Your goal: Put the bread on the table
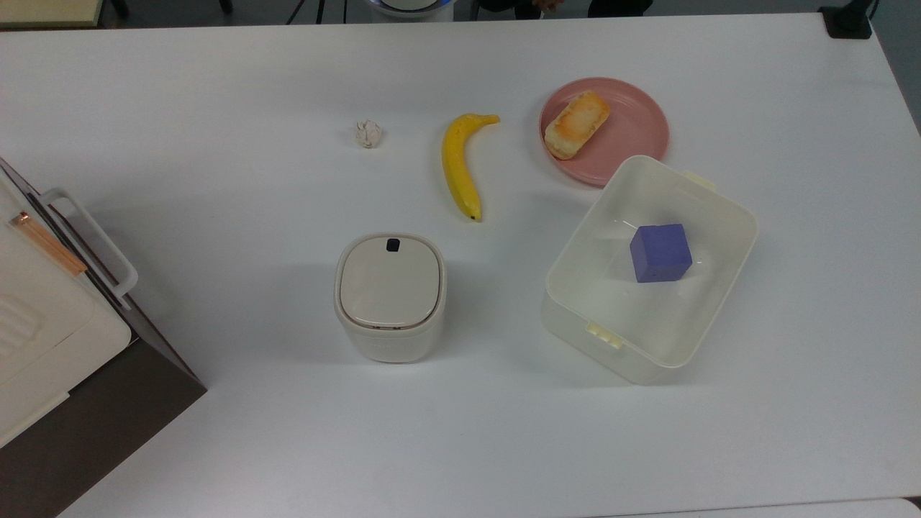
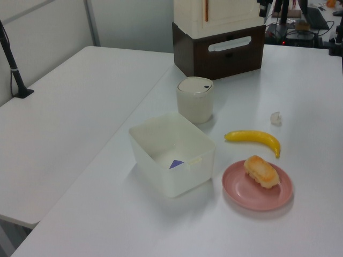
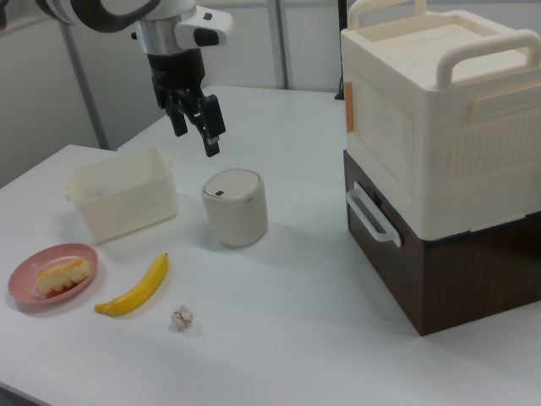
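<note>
1. Hand (image 3: 197, 128): seen in the right view, hanging in the air above the desk (image 1: 216, 180), above and behind the lidded bin (image 3: 234, 207); fingers point down and tilt toward the right view's right, set a little apart, nothing between them.
2. Arm: white with black wrist, entering from the right view's upper left corner.
3. Bread (image 1: 576, 124) (image 2: 261, 171) (image 3: 59, 276): lies on the pink plate (image 1: 633, 129) (image 2: 252, 195) (image 3: 25, 271), toasted side up, well apart from the hand.
4. Banana (image 1: 459, 164) (image 2: 254, 138) (image 3: 135, 288): on the desk just beside the plate, on the top view's left of it.
5. Paper ball (image 1: 368, 134) (image 3: 182, 318): on the desk beyond the banana from the plate.
6. Open tub (image 1: 727, 266) (image 2: 177, 176) (image 3: 122, 203): near the plate, its rim overlapping the plate's edge in the top view; holds a purple cube (image 1: 660, 252).
7. Lidded bin: cream, lid closed, well apart from the plate.
</note>
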Controlling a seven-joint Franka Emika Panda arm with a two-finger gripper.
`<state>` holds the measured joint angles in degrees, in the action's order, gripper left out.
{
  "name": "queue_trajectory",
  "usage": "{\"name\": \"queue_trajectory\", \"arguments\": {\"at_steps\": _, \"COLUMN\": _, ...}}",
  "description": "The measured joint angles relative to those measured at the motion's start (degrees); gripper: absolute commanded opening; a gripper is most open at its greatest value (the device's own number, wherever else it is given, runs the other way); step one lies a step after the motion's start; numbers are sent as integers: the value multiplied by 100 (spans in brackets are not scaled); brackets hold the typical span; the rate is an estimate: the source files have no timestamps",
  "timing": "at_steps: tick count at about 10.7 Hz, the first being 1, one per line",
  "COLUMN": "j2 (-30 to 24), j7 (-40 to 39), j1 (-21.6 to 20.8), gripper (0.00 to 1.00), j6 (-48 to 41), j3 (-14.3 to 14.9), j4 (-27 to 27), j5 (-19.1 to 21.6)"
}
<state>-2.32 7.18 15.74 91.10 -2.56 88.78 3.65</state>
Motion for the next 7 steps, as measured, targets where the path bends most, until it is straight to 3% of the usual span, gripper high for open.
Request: {"name": "queue_trajectory", "arguments": {"at_steps": 7, "j2": 0, "j7": -1, "j1": 89, "gripper": 100, "j6": 0, "j3": 19, "j4": 0, "j5": -1}}
